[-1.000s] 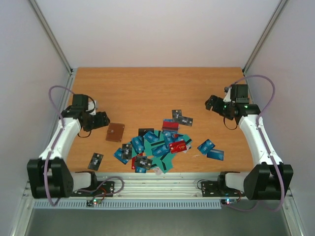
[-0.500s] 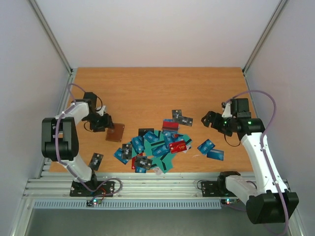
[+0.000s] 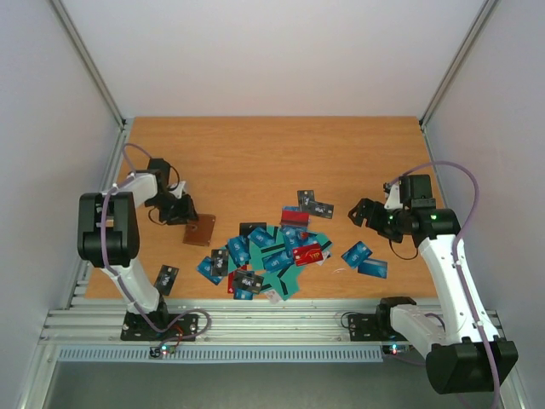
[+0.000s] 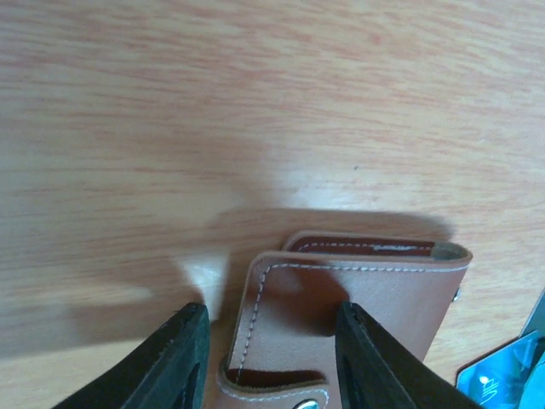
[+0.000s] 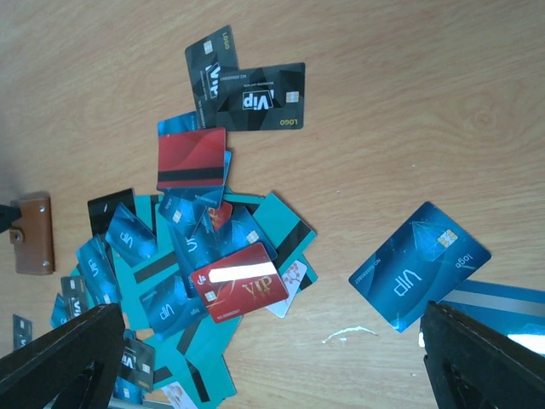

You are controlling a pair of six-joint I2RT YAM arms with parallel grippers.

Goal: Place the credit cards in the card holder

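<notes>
The brown card holder [image 3: 201,229] lies flat on the wooden table, left of the pile of credit cards [image 3: 268,251]. My left gripper [image 3: 181,210] is at its far left corner. In the left wrist view the card holder [image 4: 366,307] fills the lower middle, and the left gripper [image 4: 272,358] straddles its end: one finger stands off it over the table, the other over the leather, jaws partly apart. My right gripper [image 3: 366,213] hovers wide open above the table, right of the pile. The right wrist view shows the credit cards [image 5: 196,256], a blue card [image 5: 419,265] and the card holder [image 5: 36,233].
Two black cards [image 3: 315,203] lie beyond the pile, two blue ones [image 3: 364,260] to its right, and a lone black card [image 3: 165,277] near the left front. A white smear [image 5: 351,334] marks the table. Grey walls close both sides; a metal rail [image 3: 272,319] runs along the front.
The left arm has folded back and its gripper has come down to the holder's corner while its jaws narrowed. The right gripper has come slightly nearer and leftward, still wide open.
</notes>
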